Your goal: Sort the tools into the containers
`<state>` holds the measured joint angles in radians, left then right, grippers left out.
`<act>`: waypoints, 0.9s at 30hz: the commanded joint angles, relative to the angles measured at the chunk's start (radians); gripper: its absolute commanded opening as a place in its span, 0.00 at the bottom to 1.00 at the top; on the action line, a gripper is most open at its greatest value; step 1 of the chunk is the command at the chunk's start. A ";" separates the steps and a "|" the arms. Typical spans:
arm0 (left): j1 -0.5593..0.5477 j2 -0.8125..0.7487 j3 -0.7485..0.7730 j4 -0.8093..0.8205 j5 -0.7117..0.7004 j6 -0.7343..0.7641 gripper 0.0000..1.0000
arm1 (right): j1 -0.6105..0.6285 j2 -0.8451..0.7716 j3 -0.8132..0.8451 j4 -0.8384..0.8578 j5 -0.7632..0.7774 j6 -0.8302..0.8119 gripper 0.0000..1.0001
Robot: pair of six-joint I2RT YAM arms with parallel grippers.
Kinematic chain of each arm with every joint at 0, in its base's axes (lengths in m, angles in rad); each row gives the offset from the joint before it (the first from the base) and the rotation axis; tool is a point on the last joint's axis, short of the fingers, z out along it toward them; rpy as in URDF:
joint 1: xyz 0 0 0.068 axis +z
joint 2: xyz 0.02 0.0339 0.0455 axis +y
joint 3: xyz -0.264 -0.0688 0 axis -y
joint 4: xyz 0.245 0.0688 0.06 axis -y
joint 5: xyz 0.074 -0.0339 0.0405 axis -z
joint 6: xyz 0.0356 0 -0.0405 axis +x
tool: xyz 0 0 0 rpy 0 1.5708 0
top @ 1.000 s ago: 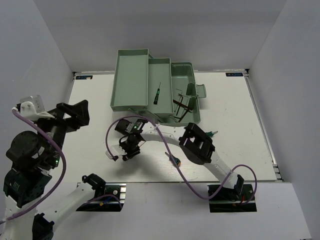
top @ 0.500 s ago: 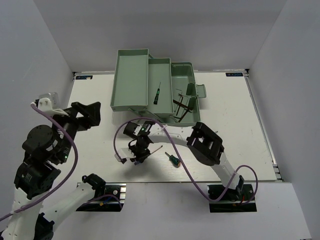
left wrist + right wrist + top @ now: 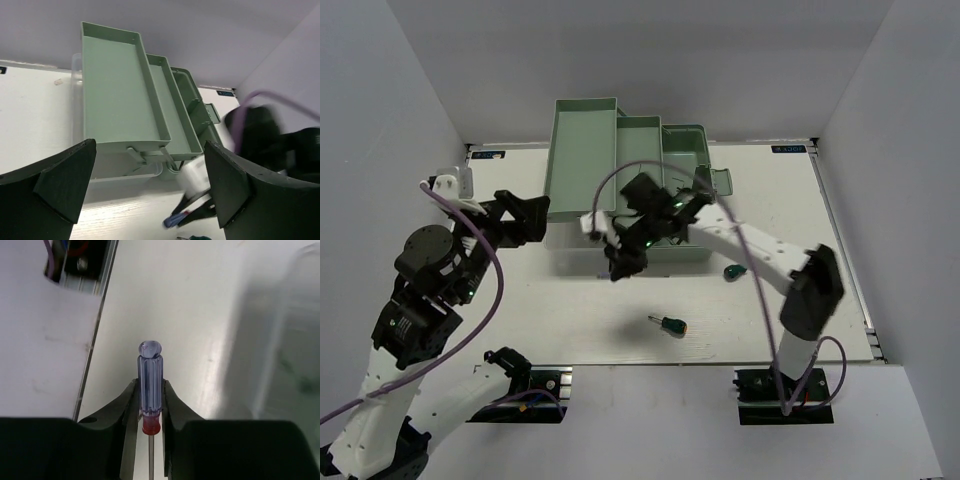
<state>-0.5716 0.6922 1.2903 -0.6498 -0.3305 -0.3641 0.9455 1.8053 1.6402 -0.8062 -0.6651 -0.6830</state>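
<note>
My right gripper (image 3: 150, 407) is shut on a thin screwdriver with a translucent blue handle (image 3: 150, 380), whose handle end sticks out past the fingertips. From above, the right gripper (image 3: 619, 266) hangs over the table just in front of the pale green toolbox (image 3: 582, 160). My left gripper (image 3: 537, 222) stands open and empty to the left of the toolbox. In its wrist view the blue handle (image 3: 173, 220) shows low between the left gripper's fingers (image 3: 65, 182). Two stubby green-handled screwdrivers (image 3: 669, 324) (image 3: 732, 271) lie on the table. The right arm hides the tools inside the toolbox.
The toolbox's fold-out trays (image 3: 117, 95) stand open and stepped, with its clear lid (image 3: 120, 170) flat on the table underneath. White walls close in the table on three sides. The arms' bases (image 3: 525, 380) sit at the near edge.
My right gripper closed on the blue-handled screwdriver near the front of the table and carried it up toward the toolbox. The left arm swung right, closer to the toolbox.
</note>
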 commanded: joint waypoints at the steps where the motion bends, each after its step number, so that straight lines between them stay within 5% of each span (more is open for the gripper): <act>1: -0.004 0.030 -0.019 0.073 0.080 0.014 0.99 | -0.079 -0.162 0.009 0.050 -0.091 0.155 0.00; 4: -0.004 0.041 -0.028 0.096 0.137 0.014 0.99 | -0.180 -0.222 -0.011 0.145 -0.073 0.285 0.00; 7: -0.004 0.082 -0.039 0.127 0.197 0.014 0.98 | -0.304 -0.270 -0.006 0.321 0.106 0.486 0.00; 11: -0.004 0.164 -0.049 0.139 0.258 0.014 0.93 | -0.407 -0.151 0.108 0.389 0.262 0.767 0.00; 15: -0.004 0.279 -0.049 0.076 0.408 0.042 0.53 | -0.473 0.040 0.265 0.397 0.263 0.988 0.00; 16: -0.004 0.312 -0.049 0.066 0.433 0.051 0.29 | -0.484 0.064 0.301 0.413 0.262 1.082 0.00; 19: -0.004 0.323 -0.081 0.044 0.496 0.051 0.14 | -0.496 0.187 0.422 0.456 0.228 1.197 0.00; 21: -0.013 0.323 -0.103 0.032 0.534 0.060 0.21 | -0.501 0.283 0.467 0.466 0.219 1.269 0.00; 22: -0.013 0.332 -0.103 0.032 0.550 0.076 0.38 | -0.502 0.316 0.493 0.473 0.216 1.286 0.00; 25: -0.013 0.369 -0.112 0.009 0.619 0.111 0.66 | -0.502 0.364 0.498 0.476 0.220 1.313 0.00; 27: -0.034 0.401 -0.112 0.009 0.659 0.154 0.73 | -0.505 0.371 0.475 0.484 0.216 1.298 0.00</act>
<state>-0.5850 1.0676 1.1713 -0.6285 0.2218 -0.2726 0.4412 2.1952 2.0815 -0.3862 -0.4290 0.5468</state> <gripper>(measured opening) 0.707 0.242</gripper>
